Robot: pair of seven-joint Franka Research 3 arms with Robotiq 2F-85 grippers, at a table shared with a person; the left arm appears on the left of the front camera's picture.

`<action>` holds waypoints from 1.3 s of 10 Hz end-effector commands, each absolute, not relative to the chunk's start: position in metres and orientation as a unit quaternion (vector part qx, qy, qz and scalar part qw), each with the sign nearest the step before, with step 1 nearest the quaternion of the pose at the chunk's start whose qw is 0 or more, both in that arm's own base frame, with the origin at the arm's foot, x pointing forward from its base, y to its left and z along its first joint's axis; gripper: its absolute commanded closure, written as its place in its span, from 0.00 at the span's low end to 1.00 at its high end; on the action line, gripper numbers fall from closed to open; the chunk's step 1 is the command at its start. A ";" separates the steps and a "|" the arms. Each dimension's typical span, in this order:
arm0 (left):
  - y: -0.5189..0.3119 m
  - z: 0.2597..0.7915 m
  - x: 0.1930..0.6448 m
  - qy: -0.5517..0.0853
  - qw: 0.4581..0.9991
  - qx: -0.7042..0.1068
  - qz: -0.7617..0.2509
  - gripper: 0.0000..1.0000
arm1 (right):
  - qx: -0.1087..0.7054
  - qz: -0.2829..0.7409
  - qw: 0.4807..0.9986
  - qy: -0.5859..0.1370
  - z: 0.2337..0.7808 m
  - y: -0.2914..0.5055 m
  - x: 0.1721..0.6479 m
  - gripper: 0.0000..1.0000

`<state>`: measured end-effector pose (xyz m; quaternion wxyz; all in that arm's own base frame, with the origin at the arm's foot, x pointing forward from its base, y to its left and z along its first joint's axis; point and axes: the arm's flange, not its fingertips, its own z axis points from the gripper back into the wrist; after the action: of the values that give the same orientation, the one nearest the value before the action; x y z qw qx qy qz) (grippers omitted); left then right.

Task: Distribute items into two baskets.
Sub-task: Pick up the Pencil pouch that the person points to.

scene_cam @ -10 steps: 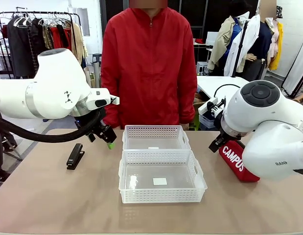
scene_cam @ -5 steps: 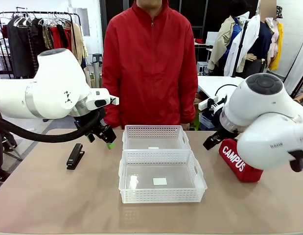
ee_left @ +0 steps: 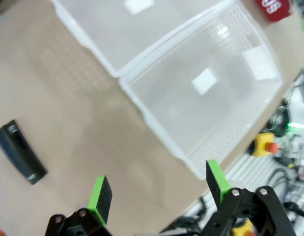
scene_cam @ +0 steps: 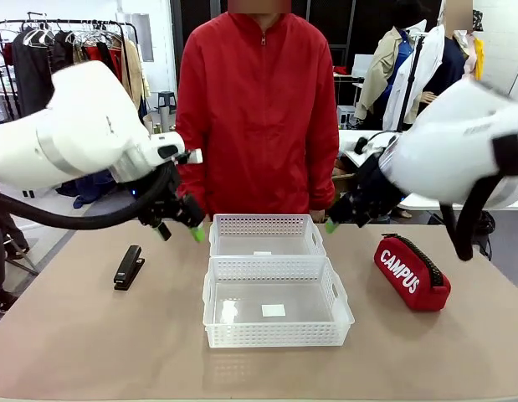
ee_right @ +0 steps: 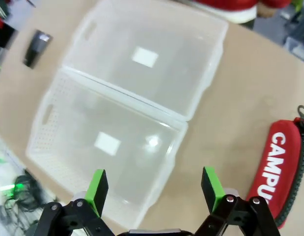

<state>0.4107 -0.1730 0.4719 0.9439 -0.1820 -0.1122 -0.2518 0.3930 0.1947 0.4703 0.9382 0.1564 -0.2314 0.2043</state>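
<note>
Your left gripper (scene_cam: 182, 228) hangs over the table (scene_cam: 83, 335) with its jaws wide apart and nothing between the green pads (ee_left: 99, 193). It sits just off the left far corner of the smaller basket (scene_cam: 267, 220). The black stapler (scene_cam: 129, 267) lies flat on the table to the gripper's left and a bit nearer your side, apart from it and clear of both baskets. From the left wrist you can see the stapler off to one side, with the larger basket (ee_left: 225, 132) straight ahead.

Same deal on the other side: the right gripper (scene_cam: 341, 218) is spread open and carries nothing, up in the air by the smaller basket's right far corner. The red CAMPUS pouch (scene_cam: 412, 273) lies on the table to the right of the gripper and closer to you, near the larger basket (scene_cam: 275, 333) but not touching it.

The two baskets sit long side to long side in the middle, each with a white sticker on its floor. A person in a red jacket (scene_cam: 257, 109) stands at the far edge.
</note>
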 end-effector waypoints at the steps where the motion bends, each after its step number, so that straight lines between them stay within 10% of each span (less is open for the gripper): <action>1: -0.157 0.497 0.417 -0.111 0.921 -0.298 -0.227 0.00 | 0.242 0.188 0.927 -0.215 0.491 0.159 0.401 0.00; 4: -0.137 0.513 0.421 -0.121 0.886 -0.403 -0.196 0.00 | 0.350 0.177 0.894 -0.215 0.497 0.138 0.417 0.00; 9: -0.140 0.520 0.420 -0.120 0.894 -0.386 -0.196 0.00 | 0.307 0.176 0.907 -0.228 0.504 0.136 0.406 0.00; 13: -0.140 0.550 0.435 -0.042 0.862 -0.484 -0.143 0.00 | 0.580 0.047 0.807 -0.102 0.555 0.127 0.435 0.00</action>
<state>0.4250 -0.1434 0.5366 0.8755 -0.4511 -0.0509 -0.1654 0.4169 0.1305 0.5568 0.8231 0.5433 -0.1258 0.1069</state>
